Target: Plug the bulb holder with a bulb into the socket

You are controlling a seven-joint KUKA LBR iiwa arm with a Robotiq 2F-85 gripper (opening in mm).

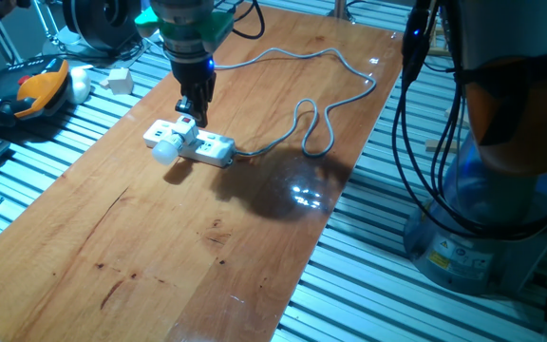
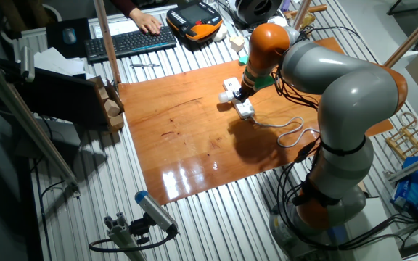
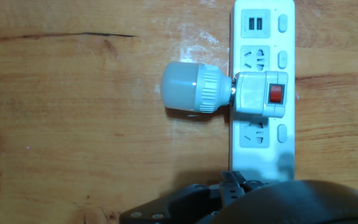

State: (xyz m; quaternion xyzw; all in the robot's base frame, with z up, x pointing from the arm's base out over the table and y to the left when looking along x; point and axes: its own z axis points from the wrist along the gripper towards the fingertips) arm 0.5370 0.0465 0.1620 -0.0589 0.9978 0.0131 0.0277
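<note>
The bulb holder with a bulb (image 3: 260,94) sits on a middle outlet of the socket (image 3: 260,28), its red switch facing up and its frosted bulb (image 3: 188,87) sticking out sideways over the wood. In one fixed view the holder (image 1: 186,128) lies on the socket (image 1: 215,146) at the table's far part. My gripper (image 1: 196,114) hangs right over the holder, fingertips close to its top. No finger shows beside the holder in the hand view, and the fingers are fully shut. From the other side, the gripper (image 2: 244,87) stands over the socket (image 2: 244,109).
A grey cord (image 1: 323,122) loops from the socket across the far right of the wooden table (image 1: 160,256). Off the table at the far left lie an orange pendant (image 1: 41,90) and a small white cube block (image 1: 119,79). A person's hand (image 2: 147,22) rests by a keyboard (image 2: 125,43).
</note>
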